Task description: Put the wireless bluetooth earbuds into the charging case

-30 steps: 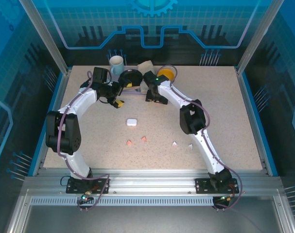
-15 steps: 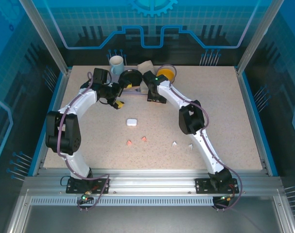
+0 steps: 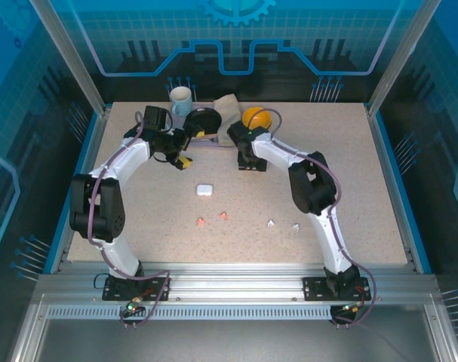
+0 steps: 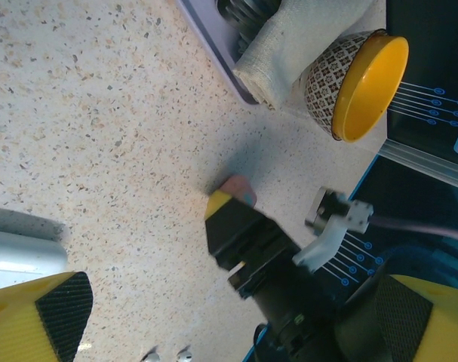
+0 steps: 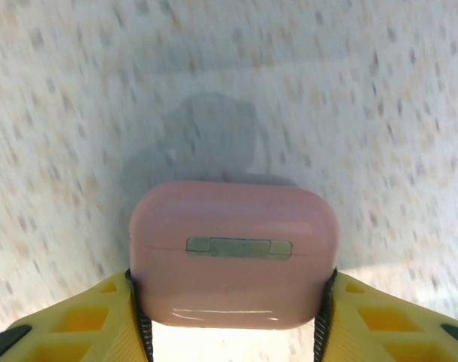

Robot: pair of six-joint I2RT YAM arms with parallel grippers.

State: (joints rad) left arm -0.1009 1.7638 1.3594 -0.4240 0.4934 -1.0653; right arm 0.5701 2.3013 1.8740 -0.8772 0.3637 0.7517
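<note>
Now the right gripper [image 5: 232, 305] is closed around a salmon-pink rounded plastic charging case [image 5: 232, 241]. Its yellow fingers [image 5: 78, 320] sit on either side, with the black pads pressed against the case's two ends, so the jaws stand partly closed, just as wide as the case. The case's small metal hinge plate faces the wrist camera. Beyond it the speckled beige table [image 5: 349, 90] is blurred, and I cannot tell whether the case touches it. Seen from above, this grip sits at the far middle of the table, just in front of a yellow bowl with a patterned outside [image 3: 255, 117] and a folded beige cloth [image 3: 227, 105].

The left gripper [image 3: 185, 160] hovers a little to the left of it with its jaws spread wide and nothing between them. Its own yellow fingers [image 4: 40, 313] show at opposite bottom corners of the left wrist view.

A white rounded plastic charging case [image 3: 204, 190] lies on the table nearer the arms, apart from both grippers. The wireless earbuds lie loose in a row nearer still: two salmon-pink earbuds [image 3: 201, 221] on the left and two white earbuds [image 3: 271, 222] on the right. Neither gripper touches any of them.
</note>
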